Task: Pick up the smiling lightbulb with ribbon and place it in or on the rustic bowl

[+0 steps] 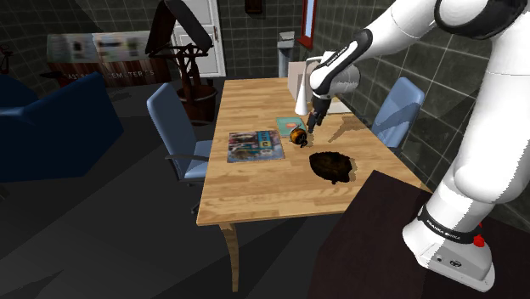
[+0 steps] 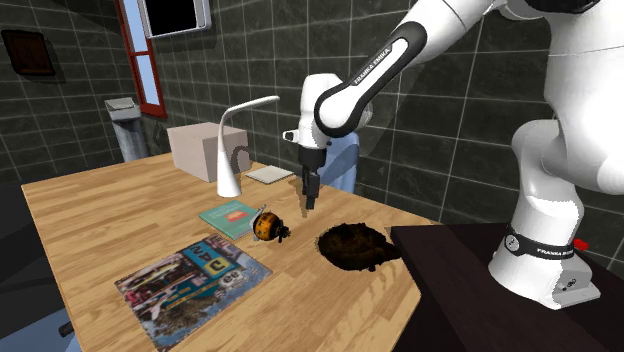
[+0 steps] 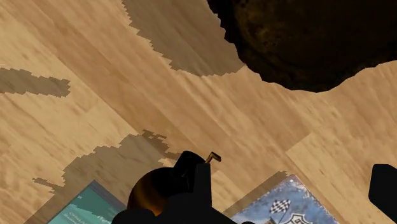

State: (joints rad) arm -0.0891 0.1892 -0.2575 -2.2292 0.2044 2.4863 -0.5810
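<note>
I see the pincer (image 2: 312, 200) wide open and empty, hanging over the worktop (image 2: 90, 215) between the orange bulb (image 2: 265, 226) and the dark bowl (image 2: 355, 245). The bulb lies mid-worktop beside a teal book (image 2: 228, 214). The bowl sits near the stand-side edge.

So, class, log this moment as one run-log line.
jaws: open, empty | lightbulb: beside teal book, ungrasped | bowl: holds no lightbulb

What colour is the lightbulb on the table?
The lightbulb is orange and black; second exterior view shows it best.
</note>
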